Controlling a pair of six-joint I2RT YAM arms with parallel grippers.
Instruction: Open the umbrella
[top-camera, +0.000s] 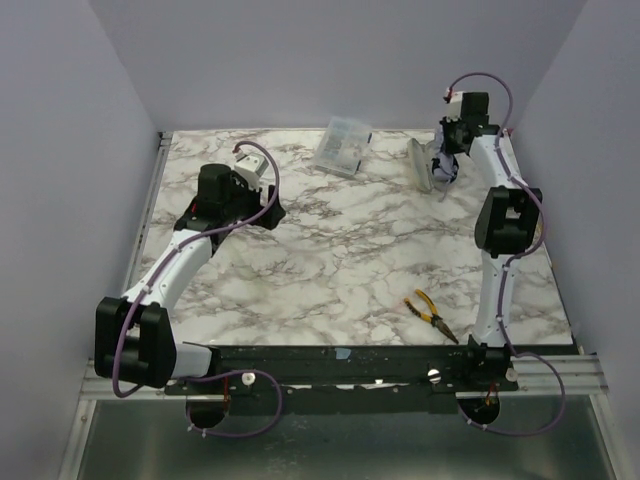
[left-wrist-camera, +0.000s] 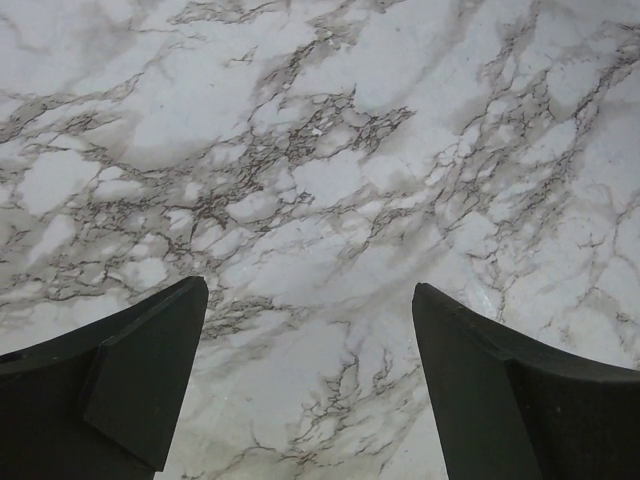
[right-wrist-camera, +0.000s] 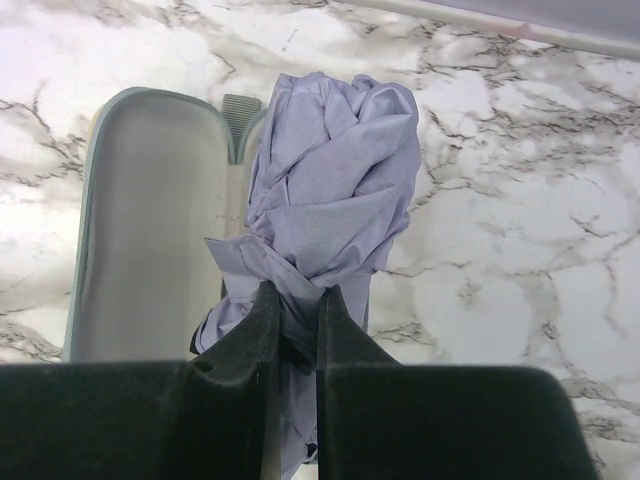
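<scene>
Right wrist view: we've got the umbrella (right-wrist-camera: 330, 170), a crumpled lavender bundle, pinched by the right fingers (right-wrist-camera: 262, 345); left wrist view: left fingers (left-wrist-camera: 140, 375) spread over the bench (left-wrist-camera: 320, 150).

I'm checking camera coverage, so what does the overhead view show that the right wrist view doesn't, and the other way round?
Only the overhead view: the left end effector, open above the table; the clear box near the far edge; and the pliers near the right arm's base.
Only the right wrist view: the right end effector shut on a fold of the umbrella, with its crumpled fabric seen up close.
Both: the umbrella, the pale open case beside it, and the marble table.
</scene>
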